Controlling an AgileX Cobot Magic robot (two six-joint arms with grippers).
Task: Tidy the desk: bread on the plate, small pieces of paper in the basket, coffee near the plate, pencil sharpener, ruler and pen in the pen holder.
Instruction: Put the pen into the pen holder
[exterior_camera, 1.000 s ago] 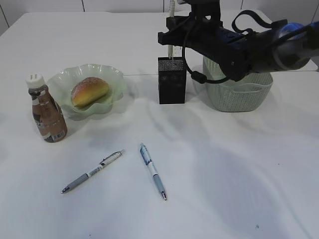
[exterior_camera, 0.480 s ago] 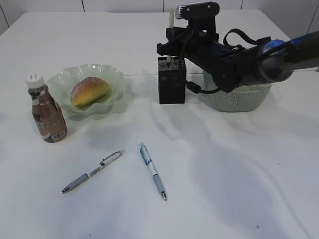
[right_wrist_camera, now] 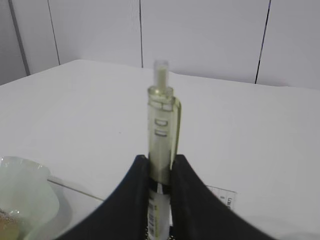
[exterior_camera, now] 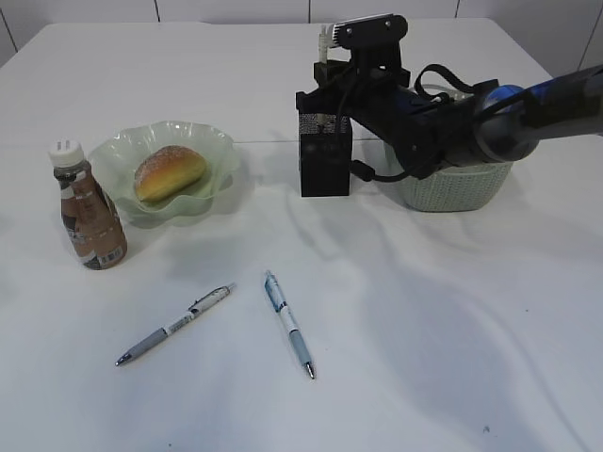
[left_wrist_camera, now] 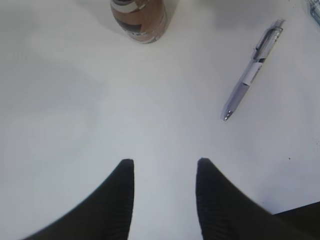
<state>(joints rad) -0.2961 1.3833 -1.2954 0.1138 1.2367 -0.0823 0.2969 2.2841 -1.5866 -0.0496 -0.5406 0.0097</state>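
Right gripper held a pale green pen upright over the black pen holder.
Its fingers pinched the barrel low down; the tip end sat at the holder mouth, how deep I couldn't tell. Left gripper hung spread and empty above the table. Two pens lay loose up front. Bread was on the plate, coffee bottle just beside it, basket right of the holder.

Right gripper over pen holder | bread on plate | coffee beside plate | two pens on desk
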